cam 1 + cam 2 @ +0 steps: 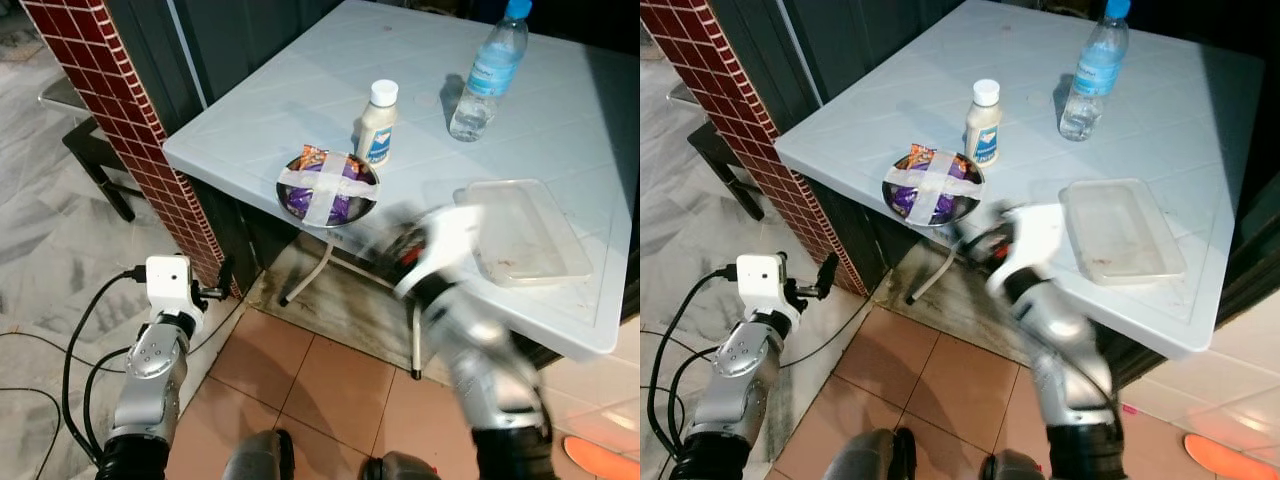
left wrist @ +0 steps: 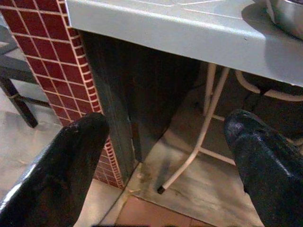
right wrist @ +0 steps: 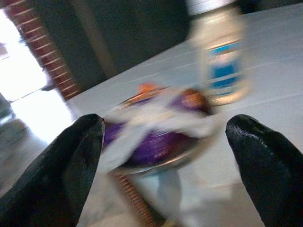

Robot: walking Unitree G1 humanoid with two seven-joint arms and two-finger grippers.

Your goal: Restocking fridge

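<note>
Standing across the upper right of the head views is a pale blue-white square plastic surface on thin white legs, set against a red-tiled brick pillar. Beneath lie marbled grey floor and terracotta tiles. On the surface, from largest to smallest: a clear rectangular plastic tray near the right edge; a clear plastic water bottle with a blue cap at the far side; a round metal bowl holding purple and orange snack packets under crossed white tape at the near edge; a small white bottle with a blue label just behind the bowl. The right tool, motion-blurred, hovers just before the bowl, fingers spread wide. The left tool hangs low beside the pillar, fingers likewise wide apart, holding nothing.
</note>
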